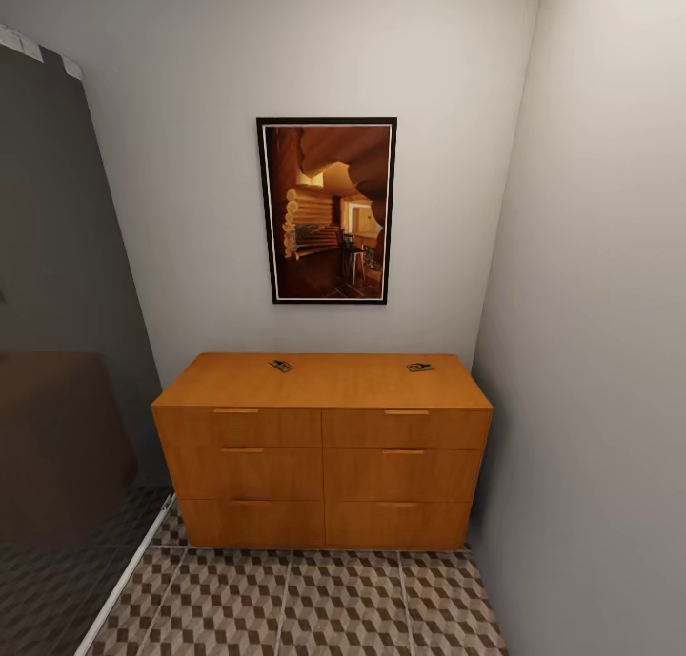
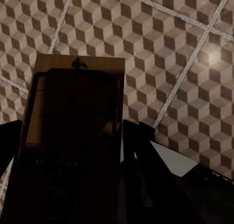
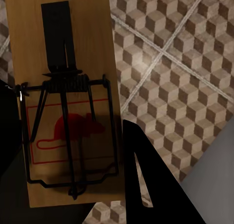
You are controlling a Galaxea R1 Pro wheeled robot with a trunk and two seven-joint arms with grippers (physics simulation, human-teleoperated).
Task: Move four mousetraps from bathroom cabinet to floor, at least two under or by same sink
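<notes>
A framed brown picture (image 1: 327,209) hangs above the orange-brown wooden cabinet (image 1: 322,451), whose top carries two small mousetraps (image 1: 279,365) (image 1: 420,367). Each end effector (image 2: 73,151) (image 3: 68,151) is clamped on another tan mousetrap (image 2: 73,112) (image 3: 63,87) over the cube-patterned floor (image 1: 314,604).

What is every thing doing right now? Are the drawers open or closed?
Cabinet: all drawers closed.
Left mousetrap on the cabinet top: lying flat.
Right mousetrap on the cabinet top: lying flat.
Mousetrap in the left gripper: held above the bathroom floor.
Mousetrap in the right gripper: held above the floor.
Framed picture: hanging on the wall.
</notes>
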